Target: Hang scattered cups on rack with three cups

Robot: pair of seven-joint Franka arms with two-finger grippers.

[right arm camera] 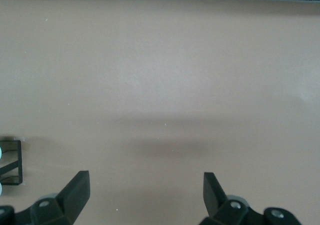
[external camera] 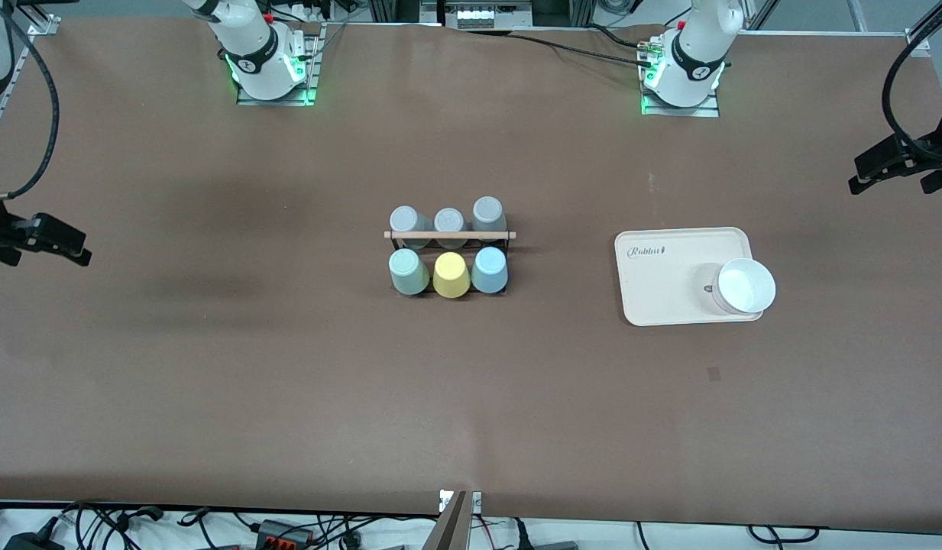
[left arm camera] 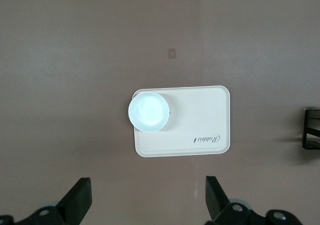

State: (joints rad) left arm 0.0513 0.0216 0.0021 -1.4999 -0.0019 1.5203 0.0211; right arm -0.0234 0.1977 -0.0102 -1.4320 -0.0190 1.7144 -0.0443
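The black wire rack with a wooden rod (external camera: 449,234) stands mid-table. On its side nearer the camera hang the pale mint cup (external camera: 408,272), a yellow cup (external camera: 451,274) and the light blue cup (external camera: 490,270), bottoms up. Three grey cups (external camera: 449,221) hang on its farther side. My left gripper (left arm camera: 148,200) is open and empty, high over the table beside the beige tray (left arm camera: 200,110). My right gripper (right arm camera: 146,195) is open and empty, high over bare table toward the right arm's end. Both grippers show in the front view. An edge of the rack shows in the left wrist view (left arm camera: 312,129) and in the right wrist view (right arm camera: 11,161).
The beige tray (external camera: 669,267) lies toward the left arm's end of the table, with a white bowl (external camera: 744,286) on its corner. The bowl also shows in the left wrist view (left arm camera: 148,111). My black grippers (external camera: 902,156) reach in at both table ends.
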